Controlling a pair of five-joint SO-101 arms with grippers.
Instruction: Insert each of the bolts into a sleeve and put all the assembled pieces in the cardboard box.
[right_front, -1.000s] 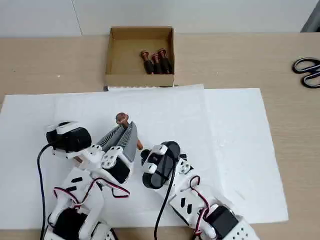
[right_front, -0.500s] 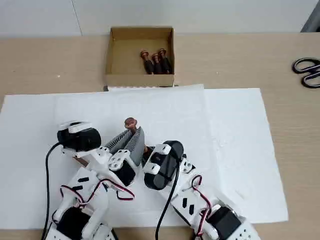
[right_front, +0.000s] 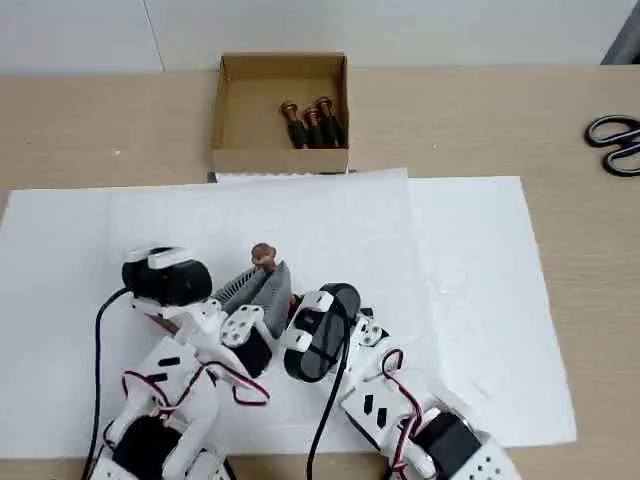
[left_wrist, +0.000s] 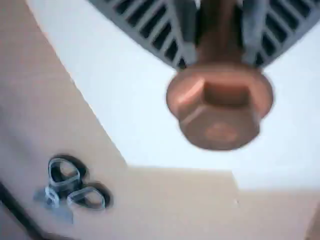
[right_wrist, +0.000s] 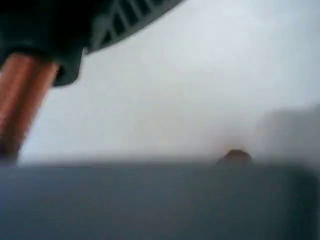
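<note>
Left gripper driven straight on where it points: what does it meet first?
Likely the wooden tabletop, past bare paper; the left gripper, holding a bolt, aims that way, though height is unclear.

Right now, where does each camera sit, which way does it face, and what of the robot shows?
High view: fixed overhead, looking down on table, cardboard box, both arms.
Left wrist view: on left arm, looking along the left gripper, shut on a bolt, toward scissors.
Right wrist view: on right arm, close over white paper, beside a copper shaft.
Shared: high and left wrist both show bolt, scissors.
</note>
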